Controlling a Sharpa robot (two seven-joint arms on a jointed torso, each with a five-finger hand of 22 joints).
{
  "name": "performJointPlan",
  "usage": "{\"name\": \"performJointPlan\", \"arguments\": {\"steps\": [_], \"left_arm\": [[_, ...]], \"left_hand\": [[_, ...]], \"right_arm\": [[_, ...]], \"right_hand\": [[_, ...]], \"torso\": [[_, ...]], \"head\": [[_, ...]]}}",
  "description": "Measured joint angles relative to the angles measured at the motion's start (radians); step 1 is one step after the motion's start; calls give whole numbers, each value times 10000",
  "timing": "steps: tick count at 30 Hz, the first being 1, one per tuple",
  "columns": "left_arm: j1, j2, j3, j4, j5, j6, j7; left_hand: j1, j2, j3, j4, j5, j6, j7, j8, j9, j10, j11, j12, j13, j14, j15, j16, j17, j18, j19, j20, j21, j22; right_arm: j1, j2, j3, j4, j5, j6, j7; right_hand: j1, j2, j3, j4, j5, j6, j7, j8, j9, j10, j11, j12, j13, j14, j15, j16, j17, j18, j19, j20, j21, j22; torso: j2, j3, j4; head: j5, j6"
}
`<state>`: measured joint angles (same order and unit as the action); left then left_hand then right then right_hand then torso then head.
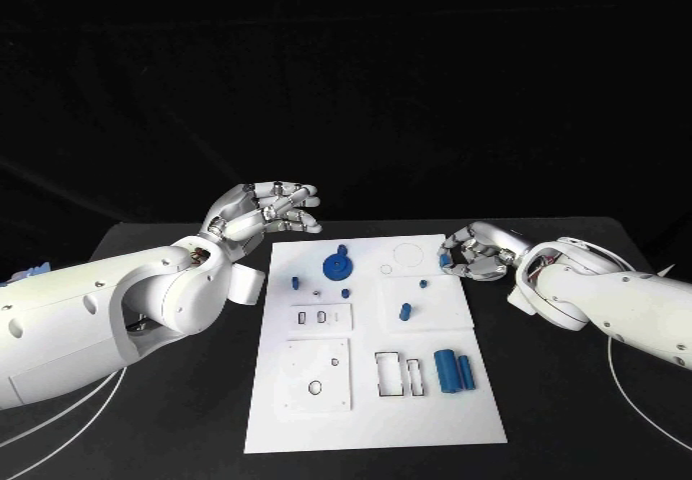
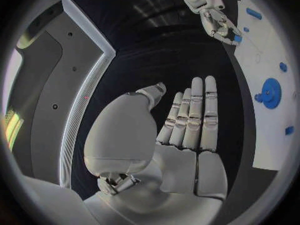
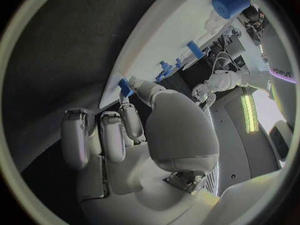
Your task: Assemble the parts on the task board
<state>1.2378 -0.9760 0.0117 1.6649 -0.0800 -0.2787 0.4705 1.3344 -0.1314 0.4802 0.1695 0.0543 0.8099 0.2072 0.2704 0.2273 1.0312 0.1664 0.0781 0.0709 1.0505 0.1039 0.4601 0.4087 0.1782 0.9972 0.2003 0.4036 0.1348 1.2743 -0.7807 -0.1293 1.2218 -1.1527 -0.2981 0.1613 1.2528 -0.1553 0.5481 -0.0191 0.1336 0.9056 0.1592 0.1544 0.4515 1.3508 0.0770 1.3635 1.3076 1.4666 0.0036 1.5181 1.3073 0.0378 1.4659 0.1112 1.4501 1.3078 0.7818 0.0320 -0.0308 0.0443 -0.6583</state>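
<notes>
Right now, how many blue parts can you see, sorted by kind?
Gear: 1
Large cylinders: 2
Small pieces on the task board: 4
Small piece pinched in right robot hand: 1
Total: 8

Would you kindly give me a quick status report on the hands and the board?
Left hand open, raised beside the task board. Right hand at board's right edge, pinching small blue part. Two blue cylinders lie on board. Nothing blocking.

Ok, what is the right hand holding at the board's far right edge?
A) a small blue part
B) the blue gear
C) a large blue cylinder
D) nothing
A: in the right wrist view the right hand pinches a small blue part at the task board's edge.
</notes>
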Motion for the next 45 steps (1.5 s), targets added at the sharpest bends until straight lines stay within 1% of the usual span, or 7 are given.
{"name": "performJointPlan", "arguments": {"steps": [4,12,16,23,27,35,45], "left_arm": [[0,0,0,0,0,5,-3],[0,1,0,-2,1,16,-9],[0,0,0,-2,1,19,-12],[0,-9,0,-3,1,22,-15],[0,-18,0,-6,1,22,-18],[0,-23,0,-44,1,25,-25],[2,24,-1,-352,2,34,-37]], "left_hand": [[0,0,0,0,0,0,0,0,0,0,0,0,0,0,0,0,0,0,0,0,0,-1],[0,0,0,0,0,0,0,0,0,0,0,0,0,0,0,0,0,0,0,0,0,-1],[0,0,0,0,0,0,0,0,0,0,0,0,0,0,0,0,-1,0,0,0,0,-2],[0,0,43,-43,0,0,0,0,16,0,0,0,0,-72,0,0,51,0,0,0,42,-3],[0,0,43,-43,0,0,0,0,16,0,0,0,0,-72,0,0,51,-1,0,0,42,-3],[0,0,43,-43,0,0,0,0,15,0,0,0,0,-72,0,0,58,0,0,0,41,-4],[0,0,43,-42,0,0,0,0,18,0,0,0,0,-72,0,0,68,1,0,0,41,-4]], "right_arm": [[-4,15,0,-43,1,2,-26],[-7,47,0,-79,3,-62,-46],[-8,51,0,-54,19,-205,-20],[-8,6,0,121,111,-569,7],[-2,-125,4,414,181,-791,-21],[191,-299,23,1696,216,-1224,-496],[244,565,-49,2851,-357,-1431,-1751]], "right_hand": [[2,3,27,27,0,74,-2,38,0,22,-21,0,-1,0,0,0,0,-1,0,0,0,-1],[1,347,102,44,-7,501,-142,342,2,163,-162,62,-2,0,-78,0,0,0,1,-54,117,-2],[-12,413,111,54,-39,633,-240,506,48,217,-215,114,-2,-19,-130,39,0,0,2,-78,158,-2],[2,580,109,55,-67,634,-246,586,49,270,-269,114,0,-18,-201,39,0,0,2,-149,158,-3],[-1,637,123,69,-86,633,-248,586,48,270,-269,114,6,-18,-201,39,0,0,2,-148,157,-4],[-14,703,152,98,-39,611,-270,586,46,305,-304,147,5,-18,-201,39,5,-1,-20,-170,157,-5],[-27,739,196,54,-39,594,-287,586,44,304,-303,154,4,-18,-200,38,8,-1,1,-218,156,3]], "torso": [[0,-1,0],[-1,2,6],[-7,2,6],[-11,1,6],[-12,0,0],[-41,-10,-36],[-135,-37,-65]], "head": [[7,-20],[4,-49],[12,-53],[35,-43],[52,-41],[81,-33],[231,-164]]}}
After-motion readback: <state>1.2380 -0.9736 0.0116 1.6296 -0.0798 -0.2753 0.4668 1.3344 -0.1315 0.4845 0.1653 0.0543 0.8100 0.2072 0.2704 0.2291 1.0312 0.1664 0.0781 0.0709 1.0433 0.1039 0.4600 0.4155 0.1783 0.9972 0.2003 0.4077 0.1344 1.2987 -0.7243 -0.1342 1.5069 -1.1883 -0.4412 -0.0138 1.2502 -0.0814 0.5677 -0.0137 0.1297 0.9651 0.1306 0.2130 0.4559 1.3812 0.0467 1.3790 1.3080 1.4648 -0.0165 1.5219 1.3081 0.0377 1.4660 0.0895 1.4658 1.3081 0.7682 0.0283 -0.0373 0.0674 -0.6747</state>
